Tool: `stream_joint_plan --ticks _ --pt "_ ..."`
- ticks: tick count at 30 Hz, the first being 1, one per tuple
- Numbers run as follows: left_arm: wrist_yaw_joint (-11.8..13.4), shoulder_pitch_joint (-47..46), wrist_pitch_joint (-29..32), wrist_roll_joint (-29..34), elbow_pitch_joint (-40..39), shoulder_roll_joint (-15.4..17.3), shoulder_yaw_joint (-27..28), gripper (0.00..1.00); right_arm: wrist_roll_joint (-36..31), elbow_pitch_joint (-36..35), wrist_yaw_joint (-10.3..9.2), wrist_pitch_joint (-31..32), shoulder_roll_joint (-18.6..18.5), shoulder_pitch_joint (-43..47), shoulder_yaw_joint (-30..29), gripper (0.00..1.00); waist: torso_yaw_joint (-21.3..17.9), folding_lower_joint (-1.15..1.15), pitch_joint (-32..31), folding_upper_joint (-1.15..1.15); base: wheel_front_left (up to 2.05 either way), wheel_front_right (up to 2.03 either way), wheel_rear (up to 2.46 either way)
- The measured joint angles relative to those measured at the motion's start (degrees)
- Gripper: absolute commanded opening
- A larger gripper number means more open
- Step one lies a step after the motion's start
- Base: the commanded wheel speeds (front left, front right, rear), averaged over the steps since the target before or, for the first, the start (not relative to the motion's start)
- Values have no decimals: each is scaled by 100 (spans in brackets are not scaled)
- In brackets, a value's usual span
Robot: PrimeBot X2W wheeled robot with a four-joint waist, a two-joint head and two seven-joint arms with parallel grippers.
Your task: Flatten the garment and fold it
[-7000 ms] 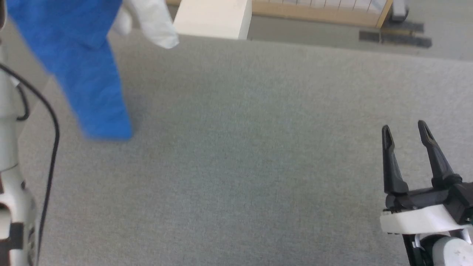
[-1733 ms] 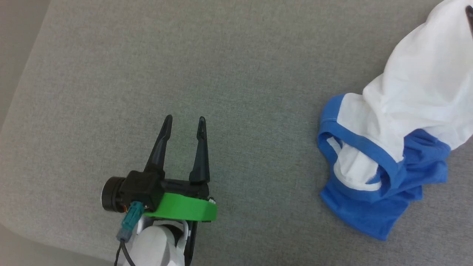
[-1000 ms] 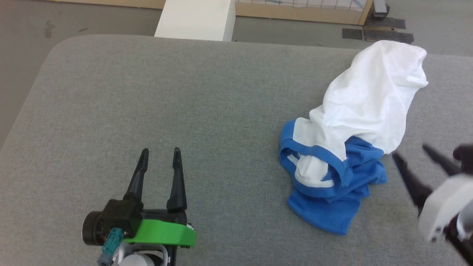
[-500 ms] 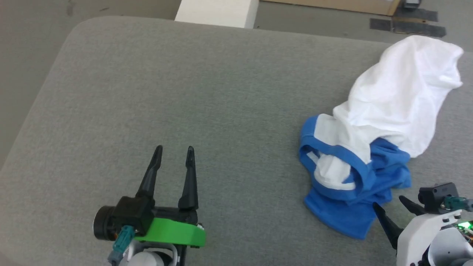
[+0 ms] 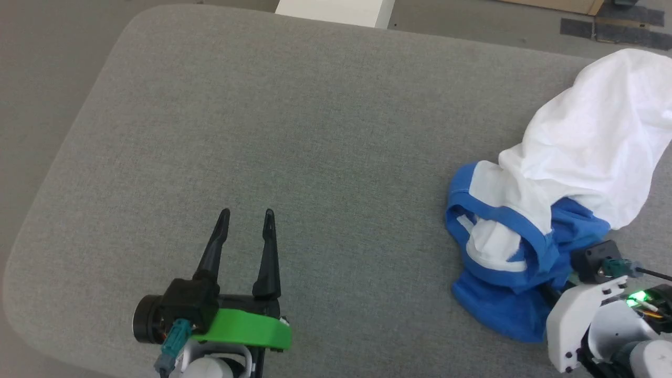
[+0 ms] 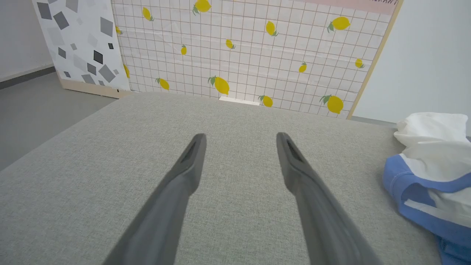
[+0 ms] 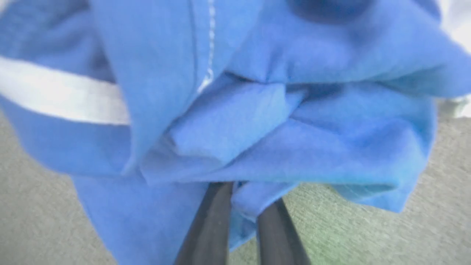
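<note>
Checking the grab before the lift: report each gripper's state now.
Left gripper: open, holding nothing, apart from the garment.
Right gripper: closed on a blue fold of the garment.

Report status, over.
Left claw open, above grey padded table. Right claw shut on crumpled white cotton shirt with blue sleeves. Nothing in the way.

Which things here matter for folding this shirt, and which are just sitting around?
For the job: garment, right gripper closed on its blue fabric, open left gripper, grey padded surface.
Just around: lemon-print panel, speckled panel, white block.
</note>
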Motion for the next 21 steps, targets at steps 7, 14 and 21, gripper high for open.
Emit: stream_joint_plan --ticks 7,14,21 --pt "-44 72 0 2 25 0 176 100 -32 -603 1 -53 -154 -388 -1055 0 -317 0 -271 0 0 0 0" --pt "-65 108 0 2 4 -4 193 100 -323 -954 1 121 -172 -92 -2601 0 -766 0 -536 0 0 0 0" --pt "-114 119 0 24 23 -5 222 100 -758 -423 1 71 401 929 -3621 0 -925 0 -493 0 0 0 0"
